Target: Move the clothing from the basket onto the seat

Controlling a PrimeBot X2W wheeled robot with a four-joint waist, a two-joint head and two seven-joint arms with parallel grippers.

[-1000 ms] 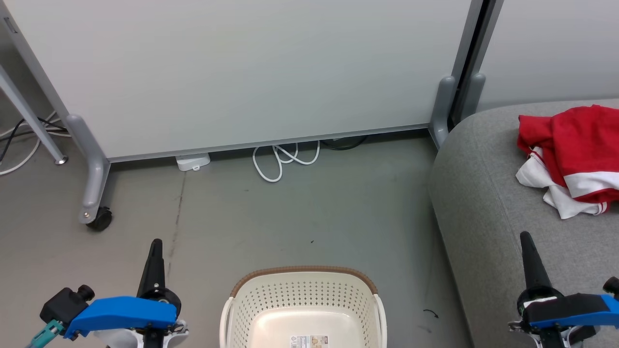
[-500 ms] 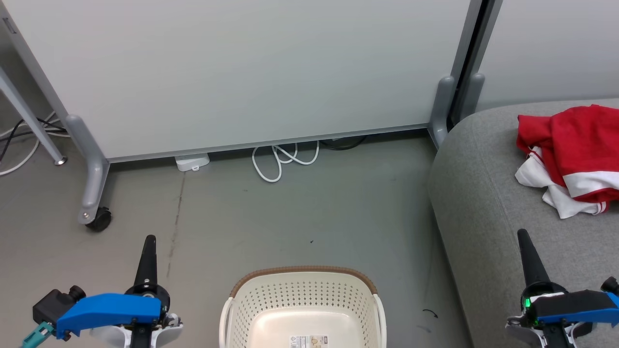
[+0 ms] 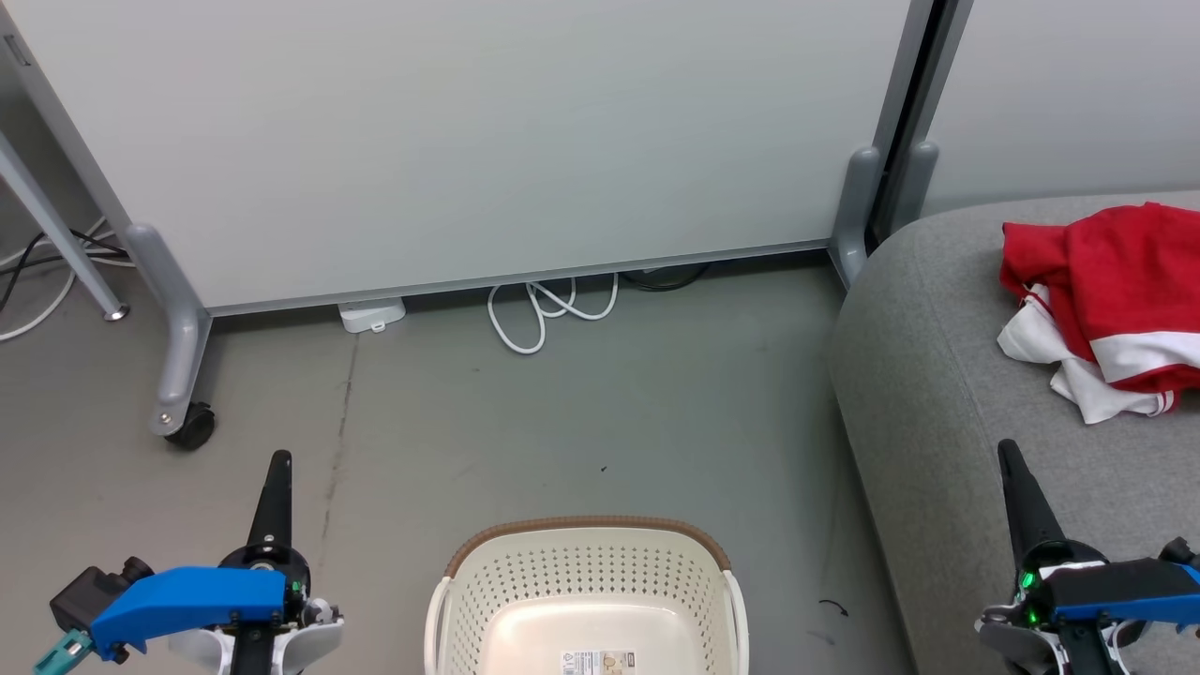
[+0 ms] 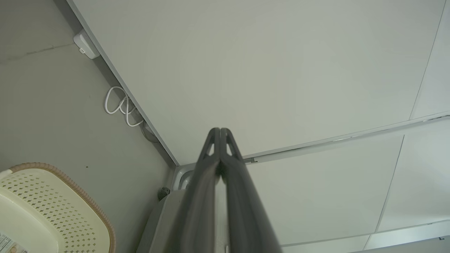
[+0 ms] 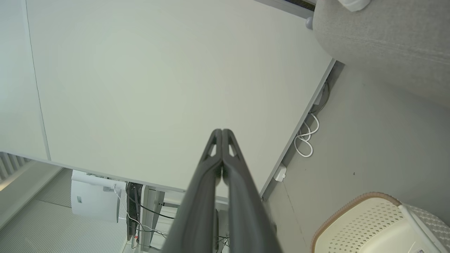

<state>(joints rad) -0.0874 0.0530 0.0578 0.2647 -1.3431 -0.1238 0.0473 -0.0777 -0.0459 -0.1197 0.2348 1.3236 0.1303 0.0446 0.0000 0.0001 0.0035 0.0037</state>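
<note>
Showing small label (image 3: 600, 662) (print unreadable) inside basket (image 3: 588, 522); clothing (image 3: 1116, 272) on seat (image 3: 937, 375).

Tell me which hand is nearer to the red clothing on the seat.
Right. The right hand, shut, hovers over the seat just below the clothing in the head view. The left hand, also shut, is far across the floor, beyond the basket.

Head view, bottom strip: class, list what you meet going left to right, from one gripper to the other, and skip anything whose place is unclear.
left gripper, shut → basket → small dark scrap → right gripper, shut, in front of the seat
</note>
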